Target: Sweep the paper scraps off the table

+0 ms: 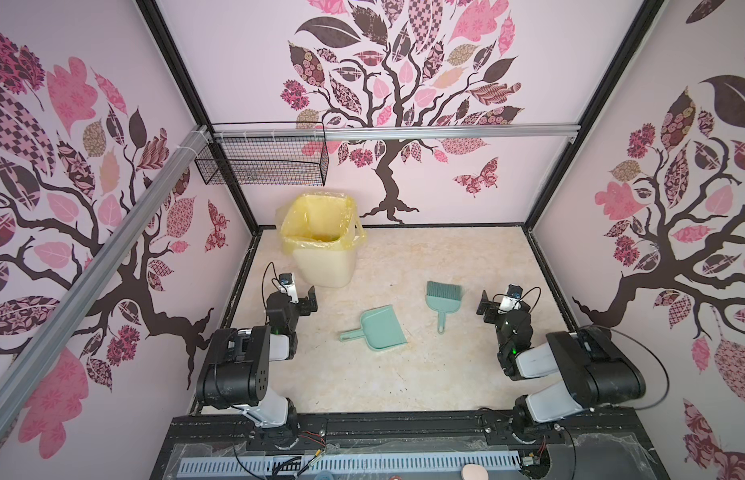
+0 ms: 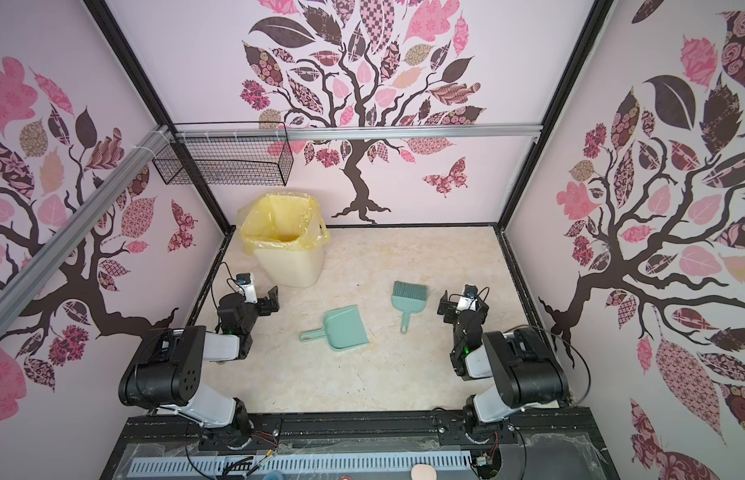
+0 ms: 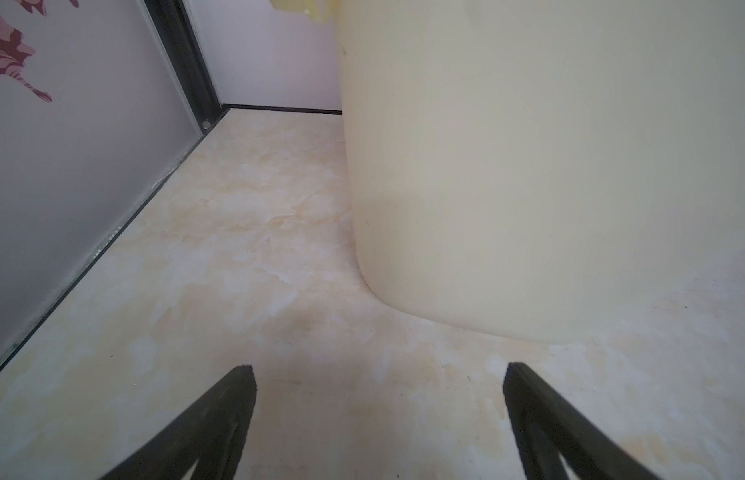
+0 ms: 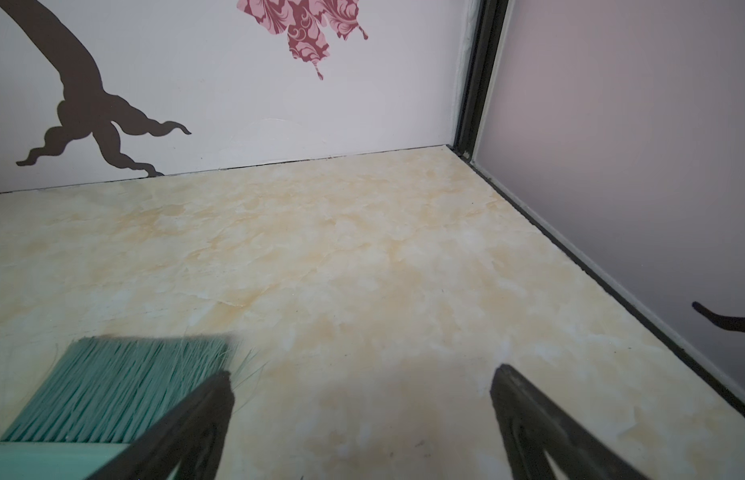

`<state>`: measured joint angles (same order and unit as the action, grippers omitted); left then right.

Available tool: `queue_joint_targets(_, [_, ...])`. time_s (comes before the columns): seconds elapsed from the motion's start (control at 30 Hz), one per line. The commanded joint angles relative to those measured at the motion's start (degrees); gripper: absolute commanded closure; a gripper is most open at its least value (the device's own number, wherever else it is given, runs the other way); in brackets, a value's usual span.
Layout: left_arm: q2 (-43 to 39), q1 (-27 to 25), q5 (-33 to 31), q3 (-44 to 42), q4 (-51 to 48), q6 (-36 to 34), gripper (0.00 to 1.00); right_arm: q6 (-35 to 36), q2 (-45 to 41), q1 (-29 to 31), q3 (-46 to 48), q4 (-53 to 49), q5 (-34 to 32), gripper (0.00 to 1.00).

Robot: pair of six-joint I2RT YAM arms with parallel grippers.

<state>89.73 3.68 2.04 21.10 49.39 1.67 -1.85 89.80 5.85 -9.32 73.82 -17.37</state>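
The cream bin (image 1: 327, 266), lined with a yellow bag (image 1: 292, 232), is standing on the marbled counter (image 1: 404, 374) in both top views. The left arm's jaws are hanging just beside the bin's base, on its left, spread wide apart and gripping nothing. In the left wrist view the bin (image 3: 529, 166) is filling the space ahead of them without touching them.

The teal dustpan (image 1: 381, 330) is lying flat near the bin, on the side facing the arms' bases, with its handle pointing left. The teal brush (image 1: 443, 297) is lying to the bin's right.

The right arm's jaws are hanging farther from the bin than the brush, just past its head, and are also spread wide and empty. In the right wrist view the bristles (image 4: 125, 390) are showing beside them.

Where the paper scraps are lying cannot be told, as the bag is shading the bin's inside.
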Motion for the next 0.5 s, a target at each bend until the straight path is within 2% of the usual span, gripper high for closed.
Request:
queue_joint_targets(0.0, [-0.57, -0.24, -0.8, 1.25, -0.46, -0.1, 0.04, -2.22, -1.32, -0.22, -5.98, -7.69, -2.7, 0.0])
queue_joint_targets(0.03, [-0.57, -0.25, -0.78, 1.22, -0.38, -0.09, 0.04, -2.41, -0.72, -0.26, -7.39, -9.04, -2.9, 0.01])
queue_joint_targets(0.13, [-0.53, -0.25, -0.8, 1.24, -0.3, -0.09, 0.03, -1.93, 0.59, -0.31, -5.95, -3.86, -2.86, 0.0])
queue_joint_targets(0.47, [-0.46, -0.96, -2.04, 1.7, -1.19, -0.45, 0.03, -1.93, 0.11, -0.39, -5.99, -4.65, -2.94, 0.0])
